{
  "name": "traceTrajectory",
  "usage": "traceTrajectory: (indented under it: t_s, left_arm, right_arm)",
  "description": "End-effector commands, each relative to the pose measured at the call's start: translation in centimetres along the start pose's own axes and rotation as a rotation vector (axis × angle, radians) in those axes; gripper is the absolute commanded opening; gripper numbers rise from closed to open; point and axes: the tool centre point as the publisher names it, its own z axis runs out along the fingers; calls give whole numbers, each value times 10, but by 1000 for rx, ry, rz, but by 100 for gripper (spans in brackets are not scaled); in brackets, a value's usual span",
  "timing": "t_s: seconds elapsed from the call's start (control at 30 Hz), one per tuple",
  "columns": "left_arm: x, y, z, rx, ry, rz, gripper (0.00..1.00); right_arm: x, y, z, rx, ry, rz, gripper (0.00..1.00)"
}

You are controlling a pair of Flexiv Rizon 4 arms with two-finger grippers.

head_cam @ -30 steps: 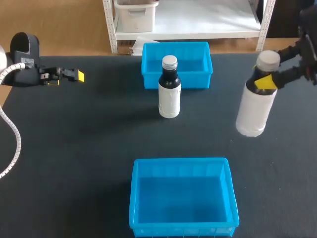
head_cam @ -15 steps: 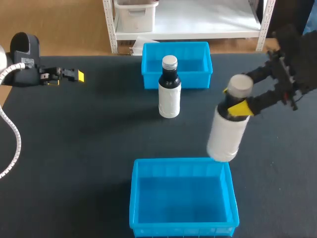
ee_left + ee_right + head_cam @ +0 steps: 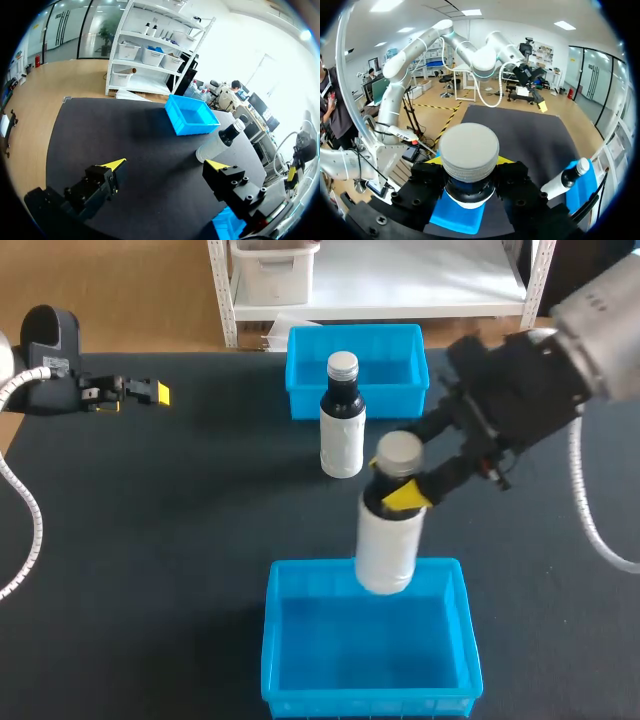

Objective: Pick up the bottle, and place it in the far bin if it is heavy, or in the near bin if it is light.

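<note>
A white bottle point(image 3: 386, 545) with a grey cap and dark neck hangs from my right gripper point(image 3: 396, 476), which is shut on its neck. The bottle's base is over the far rim of the near blue bin point(image 3: 272, 640). In the right wrist view the cap point(image 3: 469, 148) fills the space between the yellow-tipped fingers, with the near bin point(image 3: 456, 219) below. A second, similar bottle point(image 3: 342, 430) stands upright just in front of the far blue bin point(image 3: 412, 375). My left gripper point(image 3: 150, 392) stays open at the table's far left with nothing in it.
In the left wrist view the far bin point(image 3: 192, 116) and the standing bottle point(image 3: 220, 142) lie well ahead of the open left gripper point(image 3: 165, 165). Bare dark tabletop point(image 3: 150, 540) spreads between the left arm and the bins.
My right arm has carried the held bottle from the table's right side leftward and nearer, to above the near bin's far rim. The left arm and standing bottle stayed put.
</note>
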Motion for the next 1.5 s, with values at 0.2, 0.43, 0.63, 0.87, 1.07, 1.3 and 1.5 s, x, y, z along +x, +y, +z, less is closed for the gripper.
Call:
traceTrajectory:
  t_s: [0.2,0.43,0.63,0.87,1.07,1.3,1.5]
  left_arm:
    - [0,0,0,0,0,0,100]
    - [0,0,0,0,0,0,100]
    - [0,0,0,0,0,0,100]
    - [0,0,0,0,0,0,100]
    - [0,0,0,0,0,0,100]
    - [0,0,0,0,0,0,100]
    - [0,0,0,0,0,0,100]
  right_arm:
    - [-4,-10,44,-95,3,-42,0]
    - [2,-8,65,-150,5,-67,0]
    - [10,-7,81,-194,4,-78,0]
    - [16,-10,94,-211,15,-80,0]
    - [22,-13,102,-224,21,-80,0]
    - [28,-15,108,-237,14,-78,0]
    - [34,-14,111,-249,19,-84,0]
